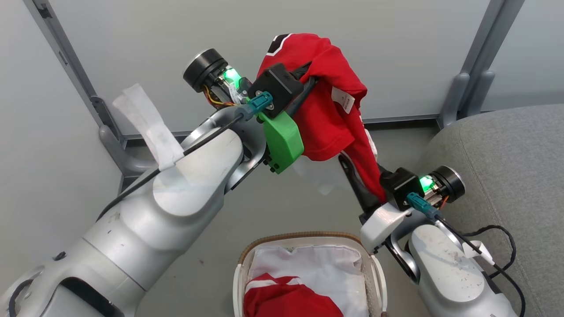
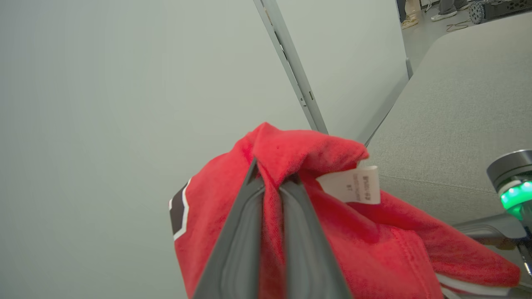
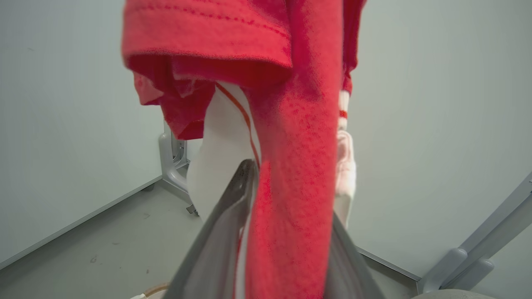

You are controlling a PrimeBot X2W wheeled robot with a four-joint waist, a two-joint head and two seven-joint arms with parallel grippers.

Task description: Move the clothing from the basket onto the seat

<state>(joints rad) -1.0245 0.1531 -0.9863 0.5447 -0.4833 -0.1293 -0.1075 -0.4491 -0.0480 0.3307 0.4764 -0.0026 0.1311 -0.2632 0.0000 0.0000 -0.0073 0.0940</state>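
Test lab — partition panels (image 1: 132,35), bare floor (image 1: 286,211)

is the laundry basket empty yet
Not empty: a red shirt with white trim lies inside the brown-rimmed basket, on its white lining.

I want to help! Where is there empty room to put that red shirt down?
The grey sofa, right of the basket, is mostly bare. Bare floor lies between basket and wall. The basket is crowded: another red shirt inside.
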